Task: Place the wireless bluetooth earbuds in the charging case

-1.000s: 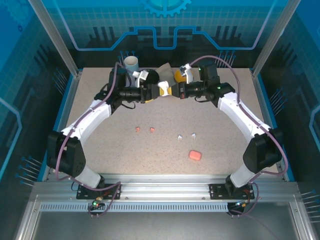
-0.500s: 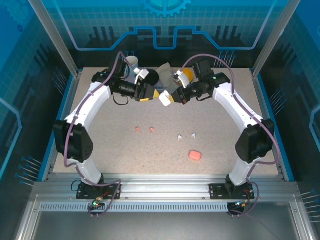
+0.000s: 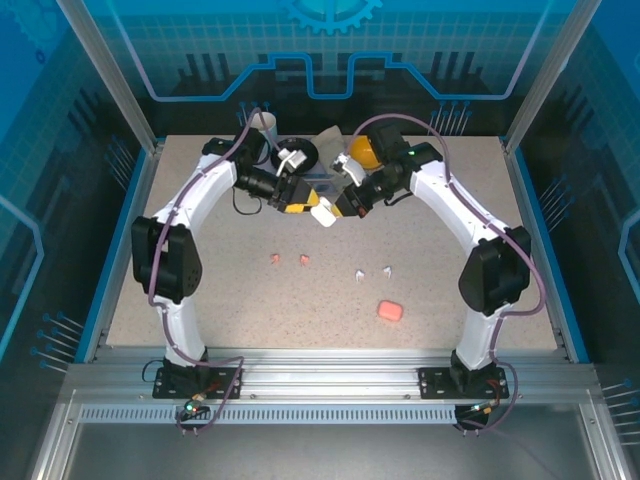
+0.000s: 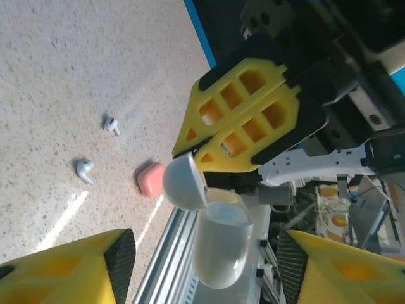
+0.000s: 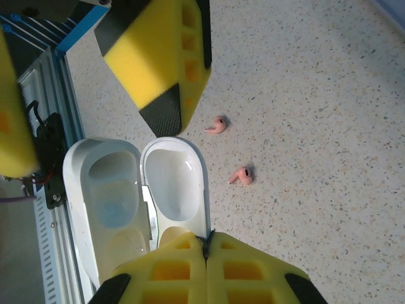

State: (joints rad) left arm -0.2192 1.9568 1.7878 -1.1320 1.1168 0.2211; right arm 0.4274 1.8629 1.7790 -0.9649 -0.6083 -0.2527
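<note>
Right claw (image 5: 205, 248): jaws pinched tight on the rim of the white case (image 5: 174, 180), by what looks like the lid half. The case is hinged open and held in the air over the far-middle part of the tabletop (image 3: 200, 300). The base half, with its two sockets, hangs beside the lid with nothing gripping it. Both sockets look empty.

Left claw (image 3: 298, 197): spread wide and empty, one finger on either side of the case and apart from it.

Pink buds (image 3: 304, 260): both lie loose mid-tabletop, a little left of centre, close together. White buds (image 3: 360, 274): both lie just right of centre, also close together. Pink case (image 3: 390, 311): shut, toward the near edge, right of centre.

Handling, as judged:
- **Buds:** Tiny, very light, hard and glossy. They will likely skid or flip under a glancing touch. Best pinched across the stem with the bulb left clear, so the stem can drop into a socket.
- **White case:** Stiff smooth shell, light, slippery at the rim. While it is held by the lid alone, the base can swing on the hinge. A hold across the base's flat sides would steady the sockets.
- **Force:** Nothing here needs much. Too much squeeze may shoot a bud out.
</note>
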